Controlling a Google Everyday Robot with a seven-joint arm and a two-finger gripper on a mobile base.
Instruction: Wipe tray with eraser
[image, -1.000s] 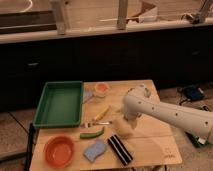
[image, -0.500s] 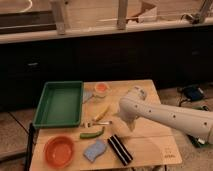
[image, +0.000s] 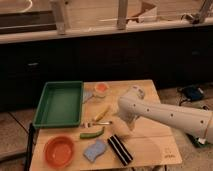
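Observation:
The green tray (image: 59, 104) lies on the left half of the wooden table, and nothing shows inside it. The blue-grey eraser (image: 87, 95) lies on the table against the tray's right rim, next to a small cup with orange contents (image: 101, 88). My white arm reaches in from the right and bends down over the middle of the table. My gripper (image: 120, 127) hangs at its end, just above the tabletop, well to the right of the tray and in front of the eraser. It holds nothing that I can see.
An orange bowl (image: 59, 151), a light blue wavy sponge (image: 95, 149) and a black block with white stripes (image: 120, 149) lie along the table's front. A green pod (image: 92, 133), a yellow stick-like item (image: 102, 112) and a small utensil (image: 98, 122) lie mid-table. A dark counter stands behind.
My arm has shifted slightly left and the gripper end has stayed at the same height. The objects have not moved.

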